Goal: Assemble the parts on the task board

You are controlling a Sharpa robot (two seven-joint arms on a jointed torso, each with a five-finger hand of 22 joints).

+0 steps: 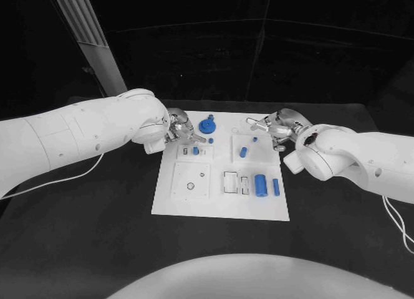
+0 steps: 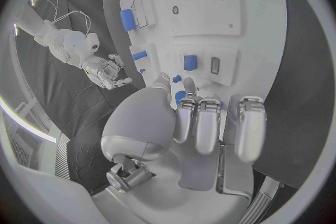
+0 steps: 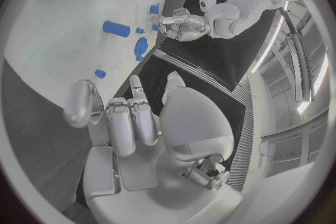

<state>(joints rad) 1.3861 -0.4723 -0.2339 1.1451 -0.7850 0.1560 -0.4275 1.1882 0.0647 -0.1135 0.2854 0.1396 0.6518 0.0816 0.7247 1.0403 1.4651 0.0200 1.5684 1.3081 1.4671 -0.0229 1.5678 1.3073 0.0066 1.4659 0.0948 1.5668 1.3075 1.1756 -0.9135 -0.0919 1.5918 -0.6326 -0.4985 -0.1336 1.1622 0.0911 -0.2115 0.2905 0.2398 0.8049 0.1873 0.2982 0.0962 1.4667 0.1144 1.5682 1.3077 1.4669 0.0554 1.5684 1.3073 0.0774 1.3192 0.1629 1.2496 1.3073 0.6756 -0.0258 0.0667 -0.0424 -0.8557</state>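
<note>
The task board [image 1: 221, 199] lay mid-table, blue parts [image 1: 260, 183] on it. Both hands hovered at its far corners, left hand [image 1: 178, 128] and right hand [image 1: 277, 128], fingers spread, holding nothing. Descending carelessly might scatter loose parts.

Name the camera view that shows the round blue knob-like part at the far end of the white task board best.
The head view: the round blue knob-like part sits unobstructed near the white task board's far edge. The right wrist view shows it small and edge-on near the rim. In the left wrist view I cannot pick it out with certainty.
</note>
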